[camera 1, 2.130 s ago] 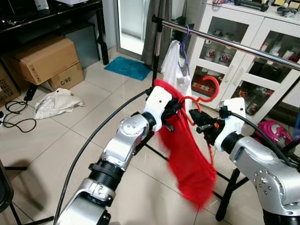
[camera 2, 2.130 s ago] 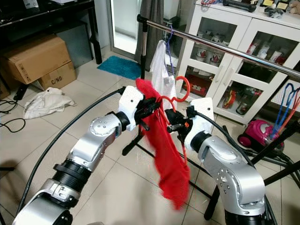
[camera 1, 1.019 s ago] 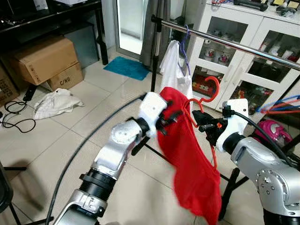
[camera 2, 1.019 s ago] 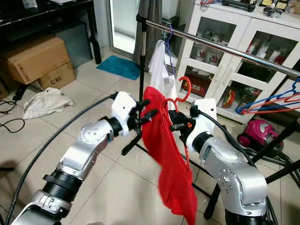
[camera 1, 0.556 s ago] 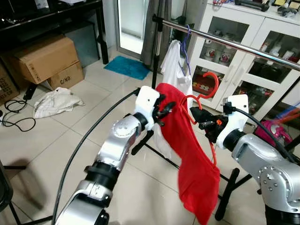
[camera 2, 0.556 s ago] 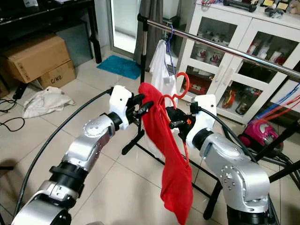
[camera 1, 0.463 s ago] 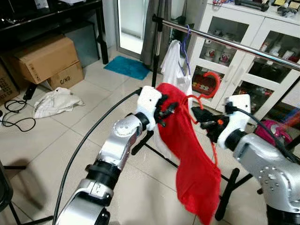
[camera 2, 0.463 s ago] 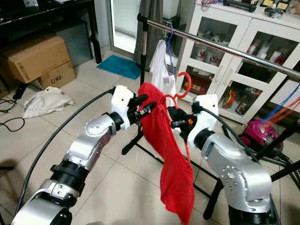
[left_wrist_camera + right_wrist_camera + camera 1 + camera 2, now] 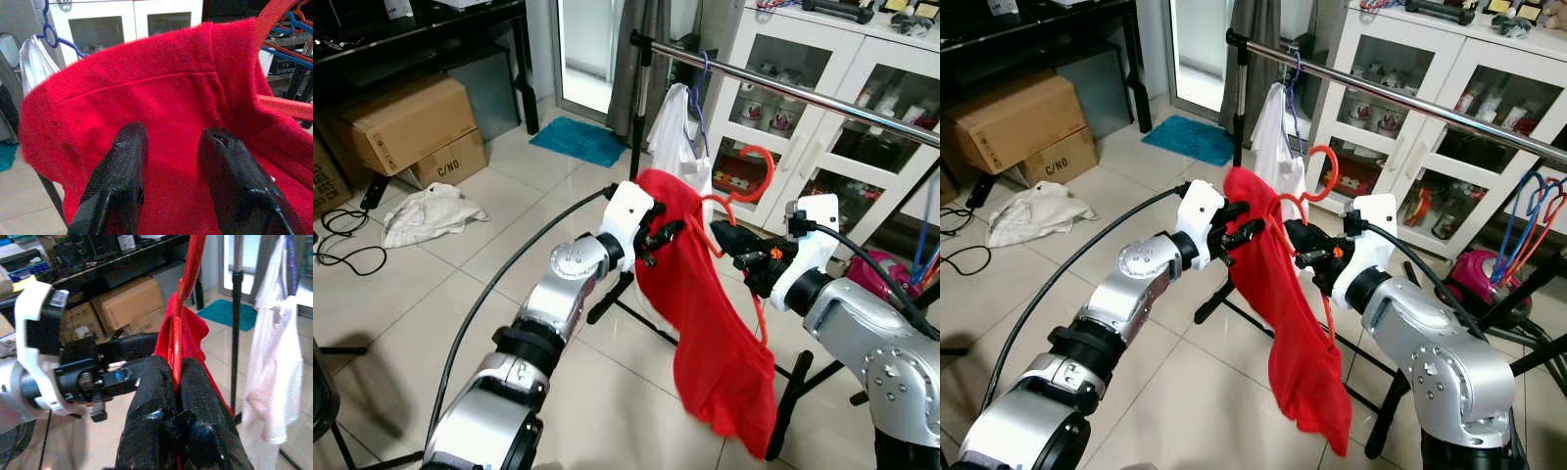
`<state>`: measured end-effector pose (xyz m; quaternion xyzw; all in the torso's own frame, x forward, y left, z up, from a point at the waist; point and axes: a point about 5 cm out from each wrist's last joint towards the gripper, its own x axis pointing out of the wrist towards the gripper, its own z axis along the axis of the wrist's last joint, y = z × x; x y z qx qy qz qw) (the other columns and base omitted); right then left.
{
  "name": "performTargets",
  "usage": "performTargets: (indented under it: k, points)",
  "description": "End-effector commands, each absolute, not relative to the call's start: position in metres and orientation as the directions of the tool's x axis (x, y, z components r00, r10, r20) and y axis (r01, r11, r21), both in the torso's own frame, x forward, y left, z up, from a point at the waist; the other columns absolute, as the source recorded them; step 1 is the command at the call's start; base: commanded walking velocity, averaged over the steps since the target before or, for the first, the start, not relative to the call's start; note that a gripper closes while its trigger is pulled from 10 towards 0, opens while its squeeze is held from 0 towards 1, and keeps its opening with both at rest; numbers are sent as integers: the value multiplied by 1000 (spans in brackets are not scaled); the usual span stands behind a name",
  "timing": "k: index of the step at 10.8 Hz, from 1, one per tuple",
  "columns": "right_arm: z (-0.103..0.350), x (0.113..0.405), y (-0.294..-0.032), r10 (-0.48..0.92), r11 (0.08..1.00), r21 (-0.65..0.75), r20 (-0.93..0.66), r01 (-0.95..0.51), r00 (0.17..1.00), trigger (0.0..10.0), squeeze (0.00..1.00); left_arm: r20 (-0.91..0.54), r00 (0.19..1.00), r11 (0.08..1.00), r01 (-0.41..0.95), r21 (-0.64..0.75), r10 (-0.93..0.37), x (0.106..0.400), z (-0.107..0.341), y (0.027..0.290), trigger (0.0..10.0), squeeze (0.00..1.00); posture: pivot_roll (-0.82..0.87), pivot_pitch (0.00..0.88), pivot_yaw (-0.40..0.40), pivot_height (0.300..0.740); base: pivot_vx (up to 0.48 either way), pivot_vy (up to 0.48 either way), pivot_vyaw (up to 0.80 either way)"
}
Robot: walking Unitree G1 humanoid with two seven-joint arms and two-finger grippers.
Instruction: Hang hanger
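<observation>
Red hanger (image 9: pixel 736 211), draped with a red garment (image 9: pixel 710 323), held below the clothes rail (image 9: pixel 803 93). Eye views: left hand (image 9: pixel 668 238) at the garment's shoulder, right hand (image 9: pixel 724 238) opposite. Left wrist view: fingers (image 9: pixel 120 181) spread against the cloth. Right wrist view: fingers (image 9: pixel 154 396) pinching the hanger's red bar.

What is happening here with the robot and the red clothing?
The robot is getting a red garment on a red hanger ready to hang on the metal rail. Its right gripper is shut on the hanger's wire, and the left gripper has its open fingers against the garment's shoulder. The hanger's hook is below the rail, not yet on it. A white garment hangs there on a blue hanger.
</observation>
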<state>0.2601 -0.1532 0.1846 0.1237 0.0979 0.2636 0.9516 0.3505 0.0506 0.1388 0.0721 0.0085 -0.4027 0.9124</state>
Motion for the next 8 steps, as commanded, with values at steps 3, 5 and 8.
performTargets:
  k: [3, 5, 8]
  points:
    - [195, 255, -150, 595, 780, 305, -90, -547, 798, 0, 0, -69, 598, 576, 793, 200, -799, 357, 149, 45, 0, 0, -34, 0, -73, 740, 0, 0, 0]
    - [195, 253, -150, 611, 767, 313, -94, -560, 786, 0, 0, -79, 583, 554, 800, 231, -809, 359, 150, 44, 0, 0, -37, 0, -69, 740, 0, 0, 0]
    - [195, 252, -151, 609, 767, 319, -92, -556, 788, 0, 0, -70, 588, 559, 795, 237, -806, 361, 151, 45, 0, 0, -40, 0, -61, 740, 0, 0, 0]
